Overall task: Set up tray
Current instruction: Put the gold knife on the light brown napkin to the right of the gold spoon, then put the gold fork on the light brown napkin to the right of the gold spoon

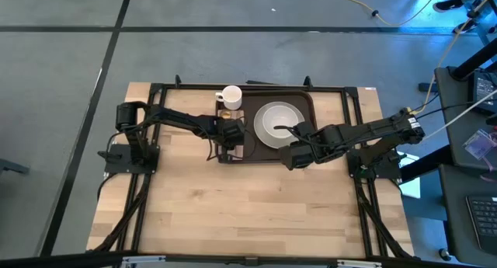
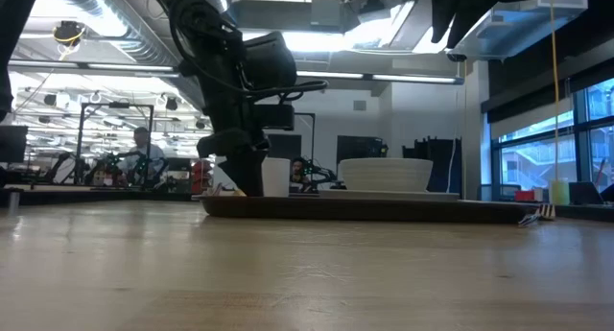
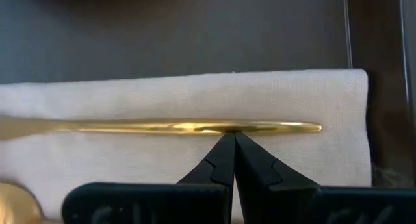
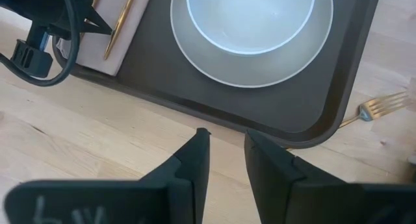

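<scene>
The dark brown tray (image 1: pixel 304 102) lies at the table's far middle. On it a white bowl (image 1: pixel 278 120) sits on a pale plate (image 1: pixel 261 134), and a white cup (image 1: pixel 231 96) stands at its far left. A tan-pink napkin (image 3: pixel 195 94) lies on the tray's left part with a golden utensil (image 3: pixel 162 127) flat on it. My left gripper (image 3: pixel 227 137) is shut, its tips at that utensil. My right gripper (image 4: pixel 226 141) hangs open and holds nothing, above the bare wood beside the tray's near rim (image 4: pixel 214 115). My left gripper touches the long side of the golden utensil's handle (image 3: pixel 229 128) with its shut fingertips, some way in from the handle's free end (image 3: pixel 315 127). The fingers slant down and stand across the handle. The utensil lies flat on the napkin. The tips do not pinch it.
A golden fork (image 4: pixel 380 107) lies on the wood just outside the tray's near right corner. Another golden piece (image 3: pixel 14 204) shows at the napkin's edge beside my left fingers. Bare wooden tabletop (image 1: pixel 248 206) stretches toward the near edge.
</scene>
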Robot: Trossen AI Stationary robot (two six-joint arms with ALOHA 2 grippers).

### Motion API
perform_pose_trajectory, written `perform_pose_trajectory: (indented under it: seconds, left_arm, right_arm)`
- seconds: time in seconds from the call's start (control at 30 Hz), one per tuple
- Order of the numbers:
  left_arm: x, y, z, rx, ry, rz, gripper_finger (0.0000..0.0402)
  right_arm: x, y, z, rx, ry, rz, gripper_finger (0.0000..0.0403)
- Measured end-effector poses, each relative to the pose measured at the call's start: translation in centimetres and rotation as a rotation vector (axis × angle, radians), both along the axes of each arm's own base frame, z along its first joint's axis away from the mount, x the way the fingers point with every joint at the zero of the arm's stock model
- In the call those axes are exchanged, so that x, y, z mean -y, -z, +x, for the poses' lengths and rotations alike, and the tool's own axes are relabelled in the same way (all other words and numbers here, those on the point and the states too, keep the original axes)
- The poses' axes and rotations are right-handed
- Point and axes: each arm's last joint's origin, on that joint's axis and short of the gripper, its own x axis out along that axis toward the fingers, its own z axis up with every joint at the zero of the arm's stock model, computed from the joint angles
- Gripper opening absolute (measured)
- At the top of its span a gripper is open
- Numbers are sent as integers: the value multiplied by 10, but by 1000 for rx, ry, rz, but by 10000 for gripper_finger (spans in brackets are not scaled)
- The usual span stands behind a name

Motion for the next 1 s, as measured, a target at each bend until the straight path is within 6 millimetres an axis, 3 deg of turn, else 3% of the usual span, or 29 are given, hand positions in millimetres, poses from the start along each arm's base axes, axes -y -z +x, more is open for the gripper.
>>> perform_pose_trajectory:
  seconds: [0.47, 0.6, 0.77, 1.0]
  left_arm:
    - [-2, 5, 1, -5, -26, -14, 3]
    - [-8, -4, -8, -36, -55, -6, 3]
    - [-17, -47, -27, 57, -133, -6, 3]
    - [-24, -130, -64, 406, -156, -8, 4]
  right_arm:
    - [0, 0, 0, -1, -3, -1, 99]
    - [0, 0, 0, 0, 1, 0, 99]
    - [-1, 0, 0, -8, -4, 29, 99]
    - [-2, -1, 7, 70, -1, 17, 99]
